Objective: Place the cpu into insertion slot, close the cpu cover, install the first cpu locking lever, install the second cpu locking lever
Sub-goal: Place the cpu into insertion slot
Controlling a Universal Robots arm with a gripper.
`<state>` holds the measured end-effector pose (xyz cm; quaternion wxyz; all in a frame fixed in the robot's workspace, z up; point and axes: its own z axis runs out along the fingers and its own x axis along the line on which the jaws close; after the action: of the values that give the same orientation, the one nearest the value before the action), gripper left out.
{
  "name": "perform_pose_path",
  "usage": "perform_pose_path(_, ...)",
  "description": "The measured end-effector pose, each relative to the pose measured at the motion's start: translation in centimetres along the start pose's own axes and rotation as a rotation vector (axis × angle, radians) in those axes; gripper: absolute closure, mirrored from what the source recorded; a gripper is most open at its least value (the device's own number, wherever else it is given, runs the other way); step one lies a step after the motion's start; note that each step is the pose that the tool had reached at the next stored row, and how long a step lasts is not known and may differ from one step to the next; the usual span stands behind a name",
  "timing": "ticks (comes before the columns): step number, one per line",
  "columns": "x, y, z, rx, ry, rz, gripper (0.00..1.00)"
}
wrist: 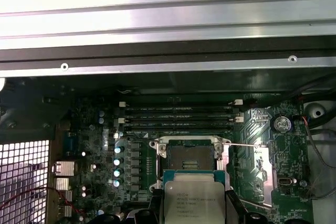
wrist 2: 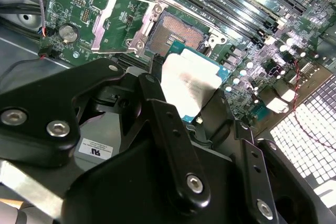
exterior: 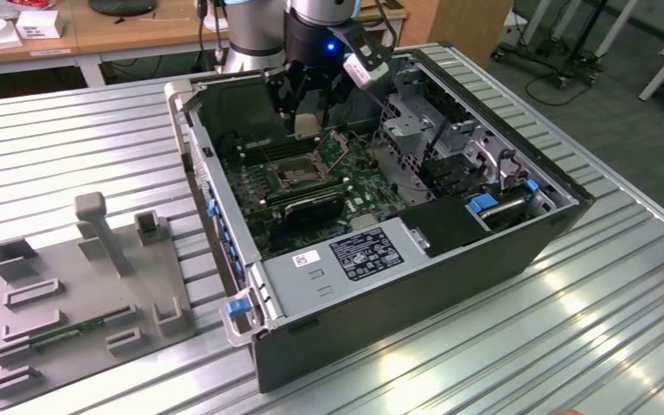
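Note:
My gripper [wrist 2: 191,103] is shut on the cpu [wrist 2: 190,80], a flat square chip with a tan-silver top held by its edges between the black fingers [wrist 2: 157,106]. In both wrist views the chip hangs just short of the insertion slot [wrist 2: 178,29], a dark square socket with a silvery rim that lies uncovered. The cpu cover [wrist 2: 119,22] is flipped open beside the socket, green board showing through its window. In the first wrist view the cpu [wrist: 193,199] sits right below the insertion slot [wrist: 190,157]. The exterior view has the gripper [exterior: 307,125] inside the case, above the socket [exterior: 297,177].
The open computer case [exterior: 424,285] lies on a slatted metal table [exterior: 609,328]. Long black memory slots [wrist: 178,116] run beside the socket, and a coin battery [wrist: 282,124] is nearby. A drive cage [exterior: 448,147] fills the case's right. A grey fixture plate [exterior: 79,294] lies at the exterior view's left.

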<state>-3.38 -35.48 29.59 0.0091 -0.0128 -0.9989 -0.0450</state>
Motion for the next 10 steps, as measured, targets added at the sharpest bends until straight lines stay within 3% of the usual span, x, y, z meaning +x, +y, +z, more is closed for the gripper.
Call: perform_pose_path(10,0.00,0.08,0.18,-0.0009,-0.0001,0.000,0.46)
